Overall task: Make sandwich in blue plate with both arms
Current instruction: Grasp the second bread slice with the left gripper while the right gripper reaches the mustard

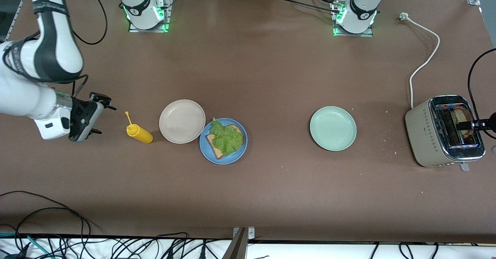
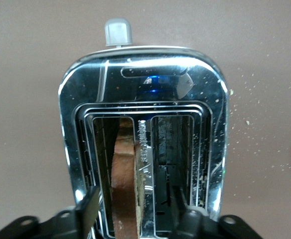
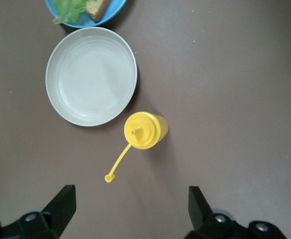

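Observation:
The blue plate (image 1: 204, 147) holds one bread slice (image 1: 214, 145) with a green lettuce leaf (image 1: 226, 138) on top; its edge shows in the right wrist view (image 3: 113, 10). A second bread slice (image 1: 461, 116) stands upright in a slot of the toaster (image 1: 420, 133). In the left wrist view this slice (image 2: 125, 169) sits between my left gripper's fingers (image 2: 88, 205). My left gripper (image 1: 467, 126) is open just above the toaster (image 2: 145, 84), straddling the slice. My right gripper (image 1: 87, 121) is open and empty over the table beside a yellow squeeze bottle (image 1: 140, 133).
A beige plate (image 1: 182, 121) touches the blue plate, toward the right arm's end. A pale mint-green plate (image 1: 333, 128) lies between the blue plate and the toaster. The toaster's white cord (image 1: 424, 61) runs toward the left arm's base. Crumbs lie near the toaster.

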